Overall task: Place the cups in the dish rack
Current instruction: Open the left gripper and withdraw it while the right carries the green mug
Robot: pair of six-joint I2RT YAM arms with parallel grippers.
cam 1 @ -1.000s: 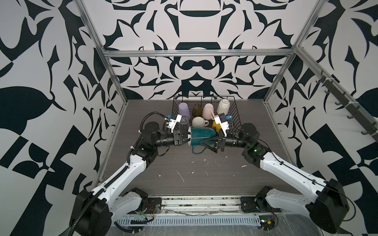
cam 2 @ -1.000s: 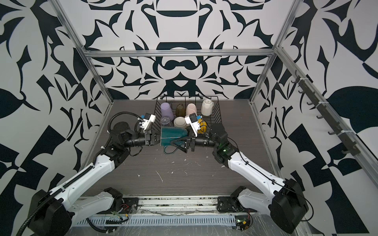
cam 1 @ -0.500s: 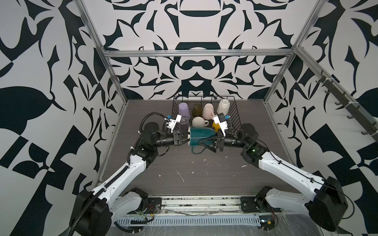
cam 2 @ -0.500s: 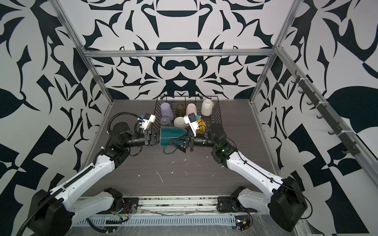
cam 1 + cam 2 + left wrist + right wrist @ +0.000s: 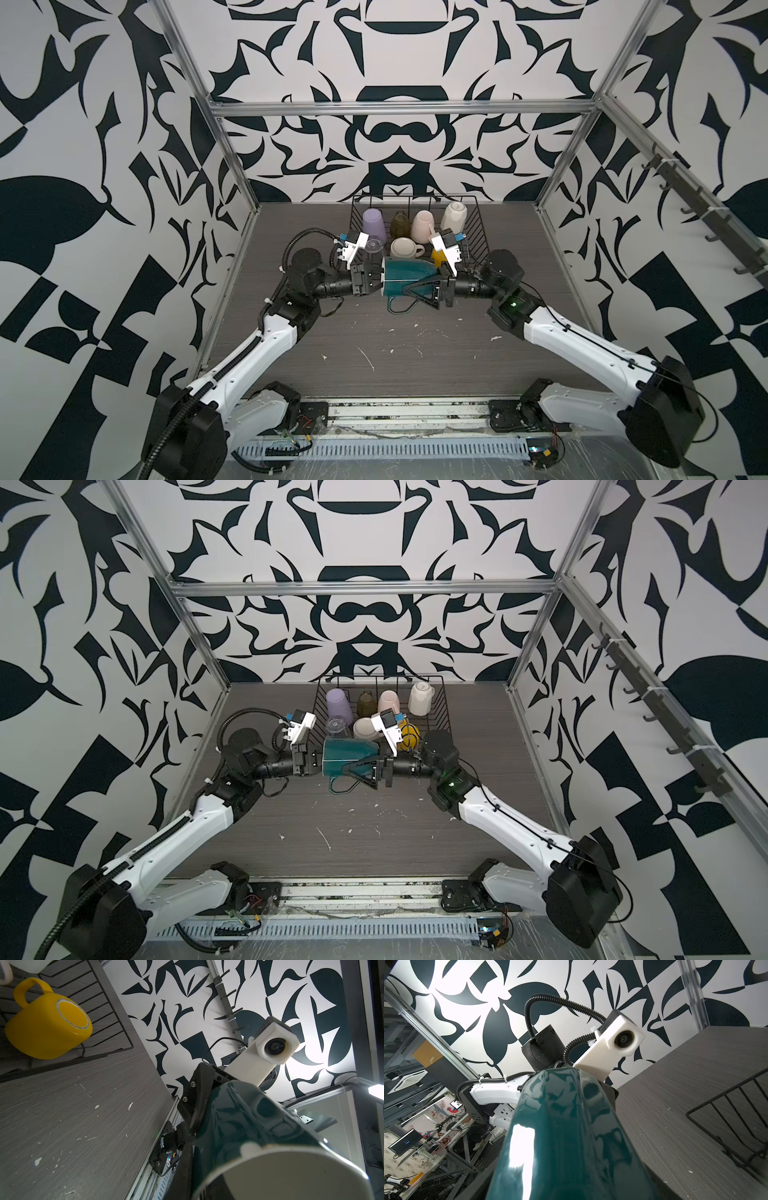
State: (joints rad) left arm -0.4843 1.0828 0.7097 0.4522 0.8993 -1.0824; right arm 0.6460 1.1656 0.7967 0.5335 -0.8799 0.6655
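— In both top views the glossy dark green mug (image 5: 395,270) (image 5: 349,752) is held sideways, just before the black wire dish rack (image 5: 478,232).
— Its rim is pinched by the left gripper (image 5: 379,279); its base is straddled by the right gripper (image 5: 411,277), jaws wide, contact unclear.

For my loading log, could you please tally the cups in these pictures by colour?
Lilac cup: 1
Olive glass: 1
Pale pink cup: 1
White cup: 1
Cream mug: 1
Clear glass: 1
Yellow mug: 1
Dark green mug: 1
Total: 8
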